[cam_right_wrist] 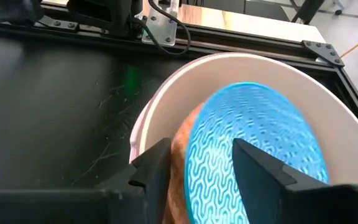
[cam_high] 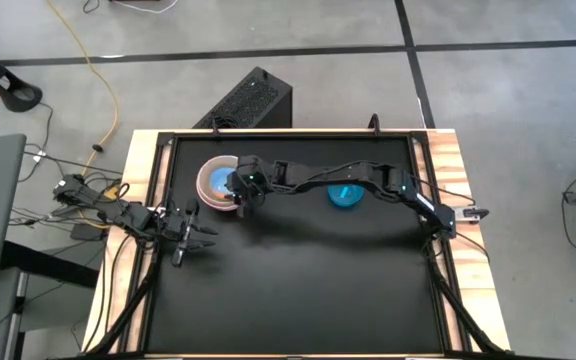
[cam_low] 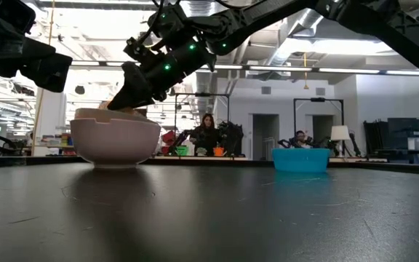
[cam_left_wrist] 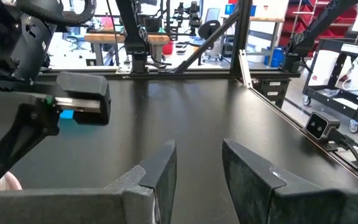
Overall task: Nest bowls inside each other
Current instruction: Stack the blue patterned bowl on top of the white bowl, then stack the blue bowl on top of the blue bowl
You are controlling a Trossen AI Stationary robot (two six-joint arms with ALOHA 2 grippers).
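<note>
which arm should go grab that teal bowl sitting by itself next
Right. The right gripper is open over the stack, and its arm passes by the teal bowl. The left gripper waits at the left edge.

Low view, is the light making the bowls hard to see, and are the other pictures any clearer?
Low view: bright ceiling lights behind leave the right gripper a dark silhouette over the stacked bowls; the teal bowl reads clearly. Right wrist view: evenly lit, the light blue bowl shows its pattern sharply. High view: soft shadow under the arm.
</note>
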